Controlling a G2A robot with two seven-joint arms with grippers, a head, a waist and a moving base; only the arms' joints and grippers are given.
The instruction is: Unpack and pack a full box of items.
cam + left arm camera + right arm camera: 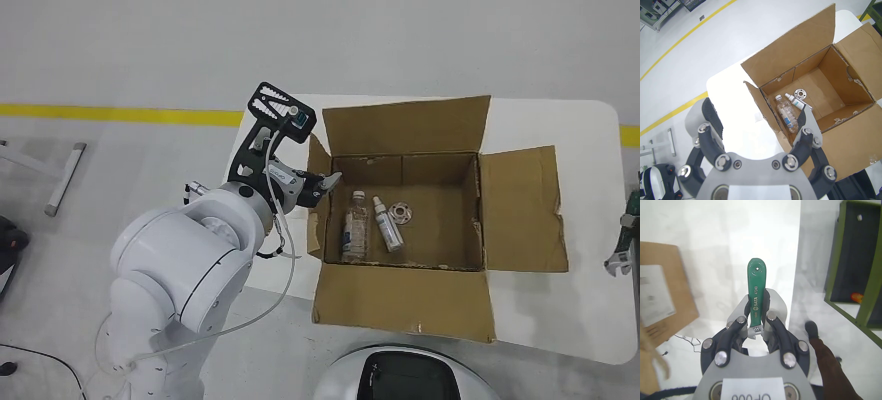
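An open cardboard box (400, 300) (840, 75) stands on the white table (560, 120). On its floor, toward the left wall, lie a clear plastic bottle (354, 229) (787, 114), a small white spray bottle (388, 226) (797, 101) and a round metal flange (402, 211) (800, 93). My left gripper (298, 146) (759, 115) hangs open and empty above the box's left flap. My right gripper (757, 306) (622, 250) is beyond the box's right flap (683, 285), at the table's right edge, shut on a green-handled adjustable wrench (756, 289).
The box's four flaps are folded outward, the back one standing up (408, 125). White table (730, 98) lies bare left of the box. A green-framed dark cabinet (857, 266) stands on the floor past the table's right edge. A yellow floor line (120, 114) runs behind the table.
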